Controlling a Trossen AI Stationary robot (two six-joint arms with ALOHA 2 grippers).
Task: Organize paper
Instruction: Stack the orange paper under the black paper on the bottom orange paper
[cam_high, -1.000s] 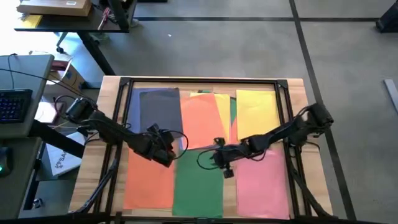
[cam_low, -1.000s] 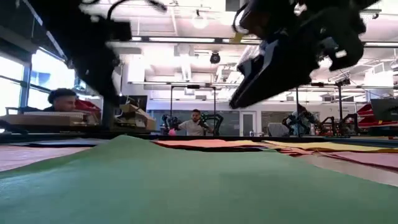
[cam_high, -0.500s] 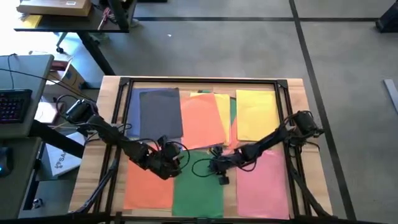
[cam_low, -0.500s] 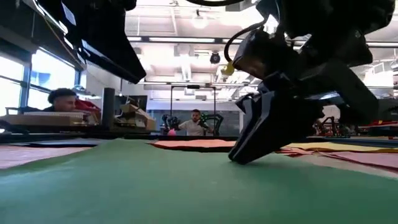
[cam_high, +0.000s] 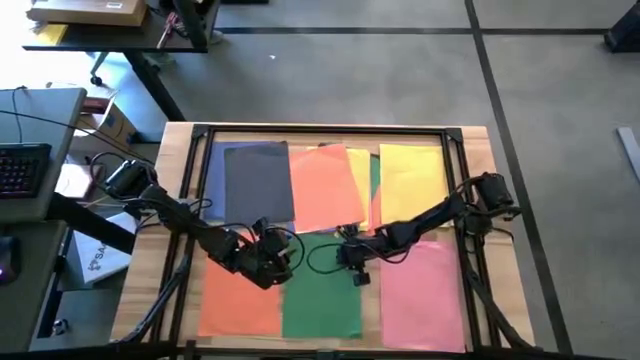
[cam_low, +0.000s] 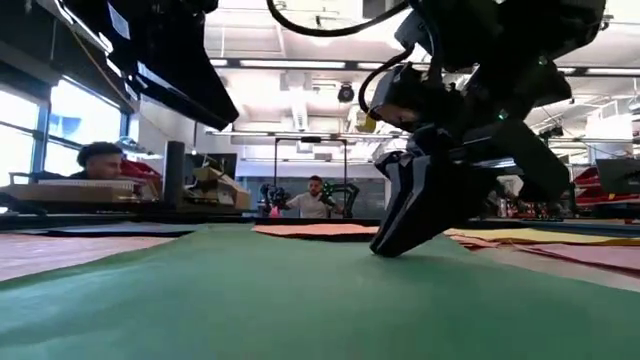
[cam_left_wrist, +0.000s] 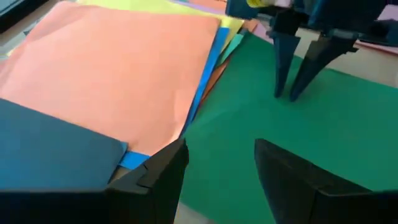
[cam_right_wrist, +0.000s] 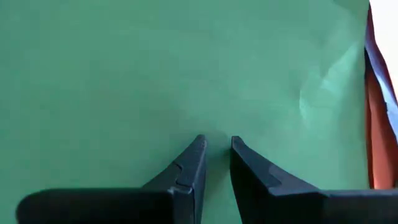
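Two grippers meet over the green sheet (cam_high: 320, 290) at the counter's (cam_high: 480, 150) near middle. Your right gripper (cam_right_wrist: 214, 152) presses down on it, fingers slightly parted, holding nothing. Left gripper (cam_left_wrist: 217, 168) hovers open alongside. Keep pressure light and slide slowly to avoid creasing.

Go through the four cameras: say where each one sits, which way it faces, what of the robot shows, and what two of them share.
High: overhead, angled down; both arms over the coloured sheets.
Low: at table height, level across the green sheet toward the room; the right gripper touches it.
Left wrist: on the left arm, past the left gripper to the orange sheet.
Right wrist: looks down at green paper; fingers nearly closed.
Shared: the left wrist and low views both show the right gripper.
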